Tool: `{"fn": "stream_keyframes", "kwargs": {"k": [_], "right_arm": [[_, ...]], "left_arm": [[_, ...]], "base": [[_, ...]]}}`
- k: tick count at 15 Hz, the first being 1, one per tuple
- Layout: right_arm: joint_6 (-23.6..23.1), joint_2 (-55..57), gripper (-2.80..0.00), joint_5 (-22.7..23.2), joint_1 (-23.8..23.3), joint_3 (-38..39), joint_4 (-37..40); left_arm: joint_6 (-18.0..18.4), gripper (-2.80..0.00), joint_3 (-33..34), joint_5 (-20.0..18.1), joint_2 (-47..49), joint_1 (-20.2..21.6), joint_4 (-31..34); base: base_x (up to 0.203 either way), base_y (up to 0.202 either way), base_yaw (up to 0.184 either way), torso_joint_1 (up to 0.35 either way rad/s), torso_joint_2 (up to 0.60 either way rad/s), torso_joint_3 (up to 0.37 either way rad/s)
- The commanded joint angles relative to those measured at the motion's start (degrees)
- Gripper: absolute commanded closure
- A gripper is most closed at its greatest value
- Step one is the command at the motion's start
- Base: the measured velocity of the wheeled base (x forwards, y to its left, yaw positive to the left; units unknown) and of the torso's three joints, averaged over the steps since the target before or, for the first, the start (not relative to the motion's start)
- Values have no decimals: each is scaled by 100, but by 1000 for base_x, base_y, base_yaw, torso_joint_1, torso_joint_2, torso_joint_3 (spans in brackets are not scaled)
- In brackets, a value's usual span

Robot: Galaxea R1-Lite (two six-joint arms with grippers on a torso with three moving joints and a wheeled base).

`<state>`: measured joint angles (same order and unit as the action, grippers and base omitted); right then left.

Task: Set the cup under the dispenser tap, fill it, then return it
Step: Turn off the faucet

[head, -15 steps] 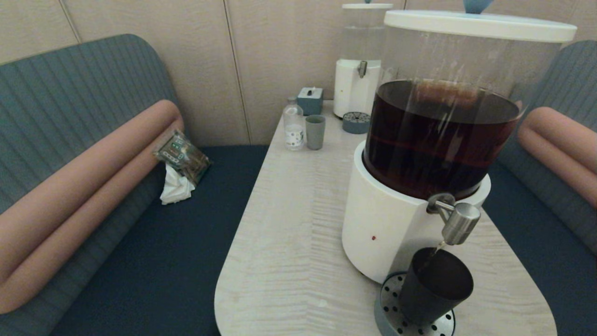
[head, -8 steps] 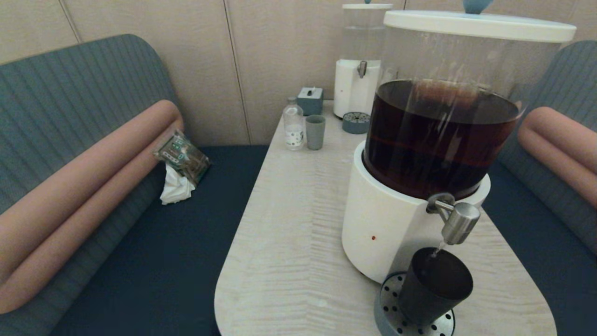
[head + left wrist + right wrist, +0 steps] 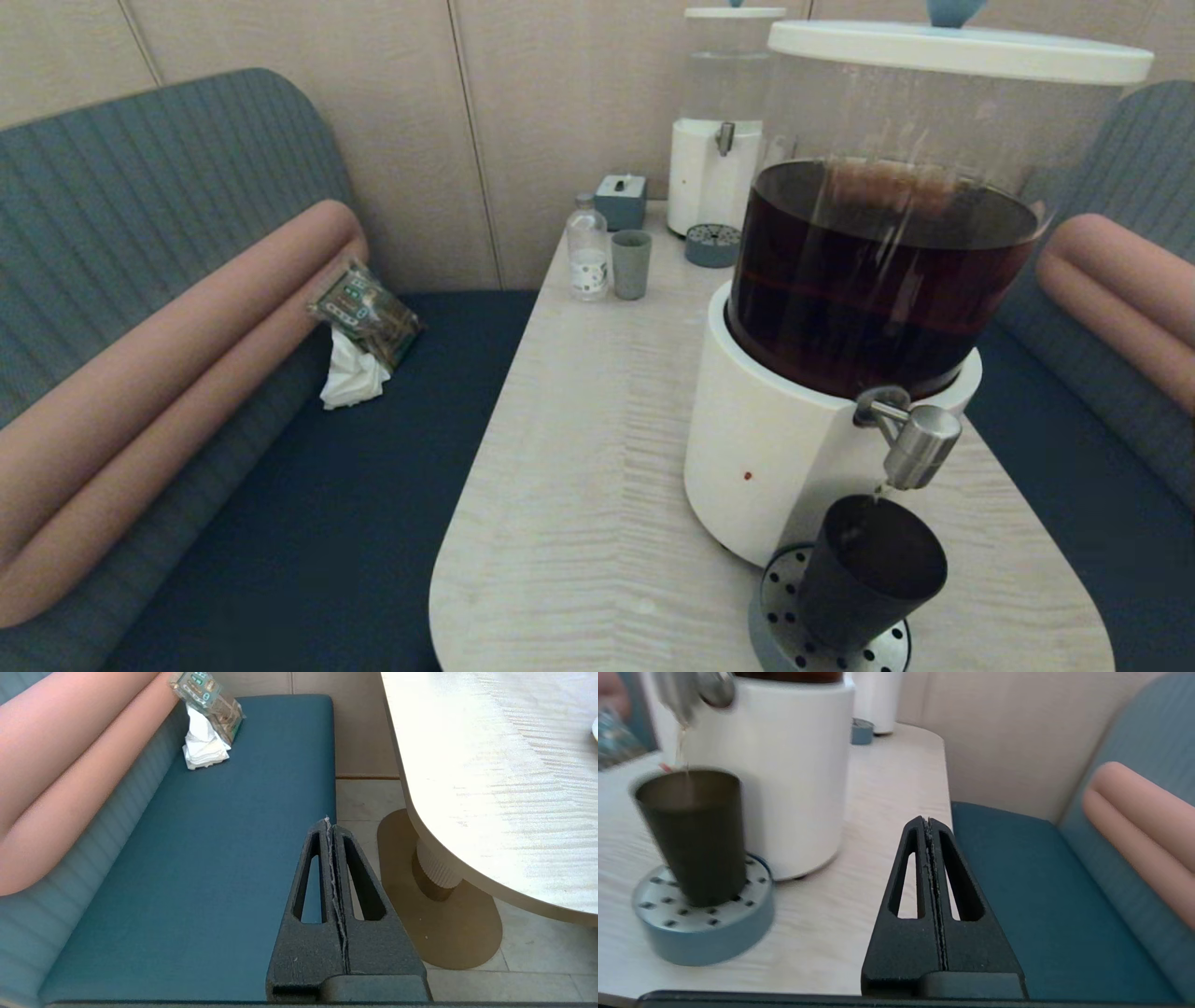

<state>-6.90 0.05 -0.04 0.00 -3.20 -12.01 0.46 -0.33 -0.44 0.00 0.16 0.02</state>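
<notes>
The matte black cup [image 3: 870,583] [image 3: 693,833] stands on the round perforated drip tray [image 3: 782,625] [image 3: 703,924], right under the brushed-steel dispenser tap [image 3: 918,446] [image 3: 693,688]. A thin stream of brown liquid runs from the tap into the cup. The tap belongs to the big white-based dispenser [image 3: 794,457] holding dark brown liquid. My right gripper [image 3: 928,821] is shut and empty, off the table's right edge, apart from the cup. My left gripper [image 3: 327,820] is shut and empty, low beside the bench, left of the table. Neither gripper shows in the head view.
At the table's far end stand a smaller clear-liquid dispenser [image 3: 719,159], its own drip tray [image 3: 712,245], a pale grey-green tumbler [image 3: 631,264], a small bottle [image 3: 588,250] and a tissue box [image 3: 621,201]. A packet and napkin [image 3: 359,331] lie on the left bench.
The stream from the tap has thinned. The cup, both dispensers and the table stay where they were.
</notes>
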Motion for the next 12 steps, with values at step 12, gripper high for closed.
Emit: {"fn": "stream_keyframes", "kwargs": {"k": [12], "right_arm": [[308, -40, 0, 81, 0, 364, 1166]], "left_arm": [[-2, 0, -2, 0, 9, 2, -2]], "base": [[0, 0, 0, 0, 0, 0]]}}
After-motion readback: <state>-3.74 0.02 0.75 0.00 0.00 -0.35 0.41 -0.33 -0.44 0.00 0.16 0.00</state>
